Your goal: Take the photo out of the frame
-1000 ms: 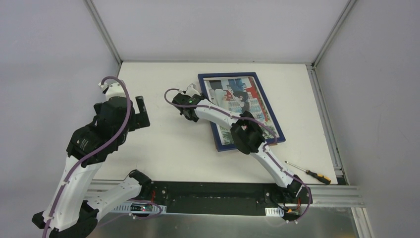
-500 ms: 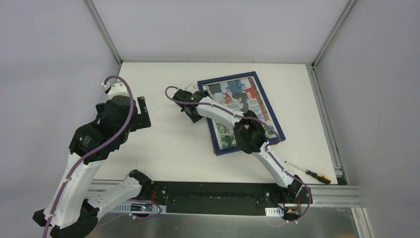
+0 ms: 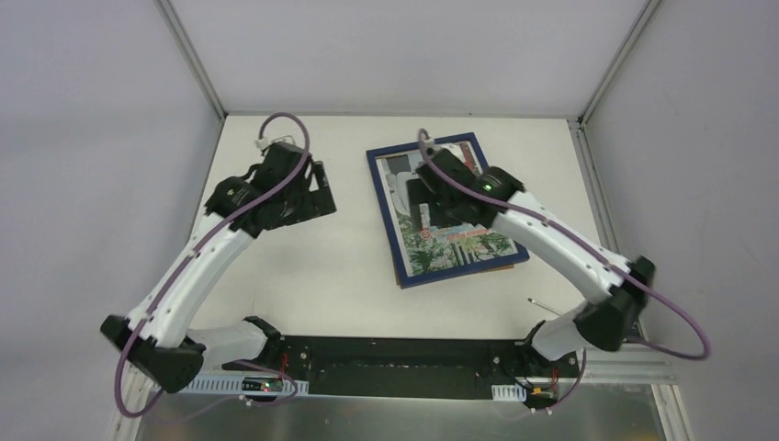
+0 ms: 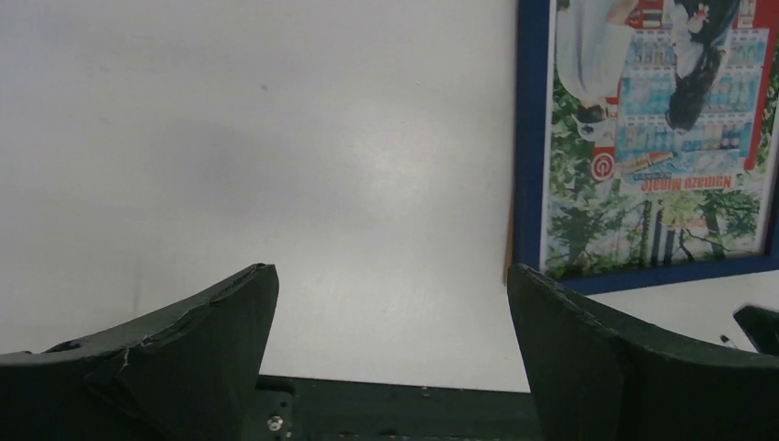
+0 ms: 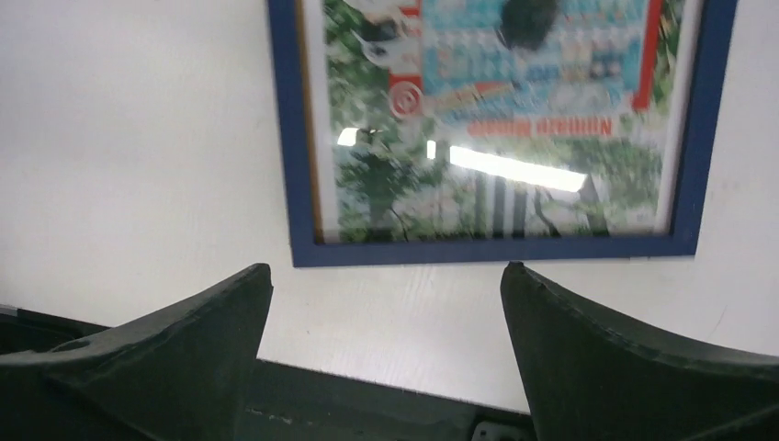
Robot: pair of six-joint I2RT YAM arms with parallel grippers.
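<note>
The dark-blue frame [image 3: 393,230] lies flat and face up on the white table, right of centre. The colourful photo [image 3: 452,246] sits inside it, showing green trees and a red logo. My right gripper [image 3: 420,198] hangs above the frame's far half, open and empty, not touching it. In the right wrist view the frame [image 5: 292,138] and photo [image 5: 496,138] lie beyond the gripper [image 5: 386,271]. My left gripper [image 3: 319,188] hovers open to the left of the frame. The left wrist view has the frame [image 4: 531,138] and photo [image 4: 652,147] at upper right of the gripper [image 4: 390,276].
A thin brown board edge [image 3: 507,268] peeks out under the frame's near right corner. A screwdriver shaft [image 3: 542,304] shows at the near right, mostly hidden by my right arm. The black mounting rail [image 3: 395,358] runs along the near edge. Metal rails [image 3: 602,202] border the table.
My right gripper opened and let go of the frame's left edge, then swung right to above the frame. The frame shifted slightly. My left arm reached farther and right.
</note>
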